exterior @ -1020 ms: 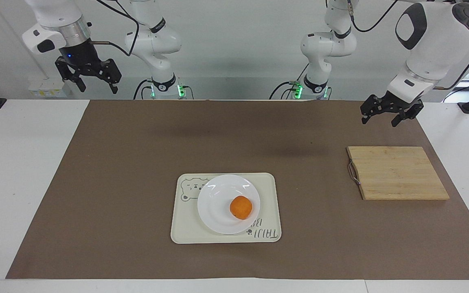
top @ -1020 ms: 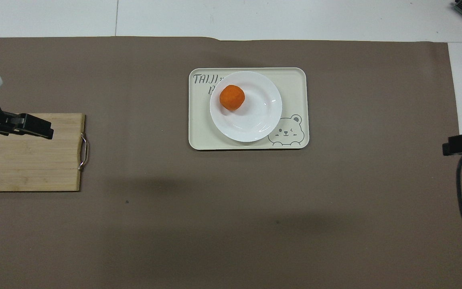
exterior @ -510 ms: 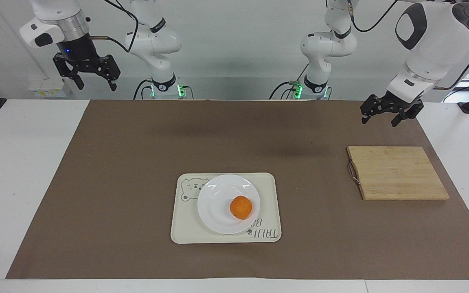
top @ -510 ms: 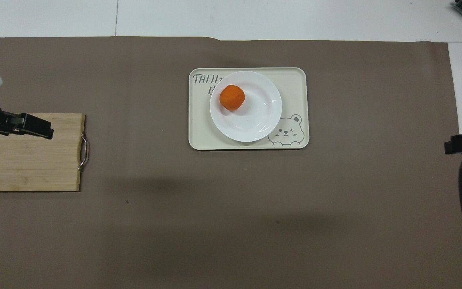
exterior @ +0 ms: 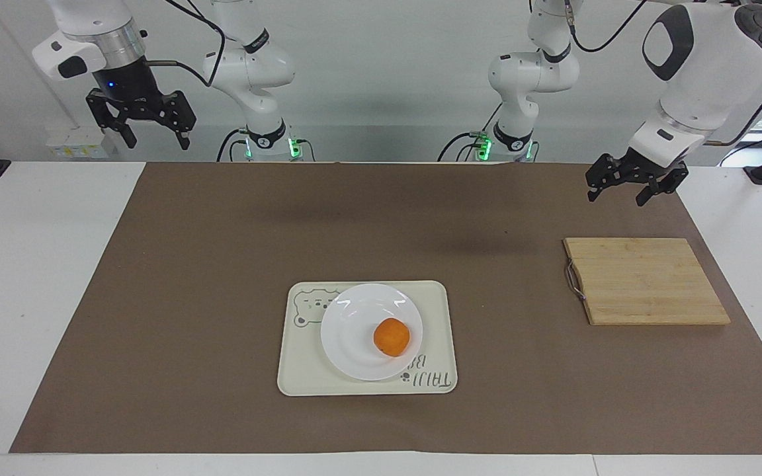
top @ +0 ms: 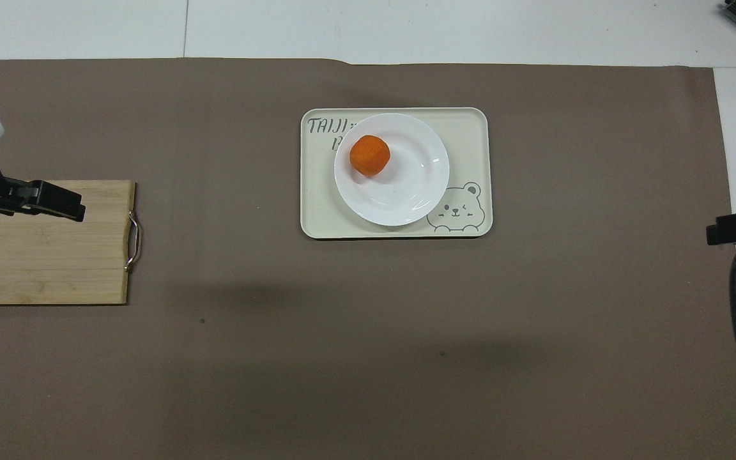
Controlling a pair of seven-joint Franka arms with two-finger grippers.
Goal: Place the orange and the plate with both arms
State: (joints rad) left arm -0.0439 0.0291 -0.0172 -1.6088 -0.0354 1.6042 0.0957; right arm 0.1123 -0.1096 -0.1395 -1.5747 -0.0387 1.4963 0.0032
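Left hand point(exterior: 619, 194) is seen in the facing view raised over the mat's edge near the cutting board point(exterior: 645, 281), fingers spread, nothing held. Right hand point(exterior: 153, 135) is raised high at its own end of the desk point(exterior: 24, 297), likewise open and empty. Orange point(exterior: 391, 336) sits on the plate point(exterior: 354, 330), plate on the bear tray point(exterior: 301, 377). Overhead view: both hands are cut off at the frame edges; the tray lettering is partly hidden by the plate.

1. Right gripper point(exterior: 151, 133), jaws apart and empty, has kept about the same height since a second ago and still hangs high above the right arm's end of the table.
2. Its wrist has turned slightly; over the last half second it barely shifted.
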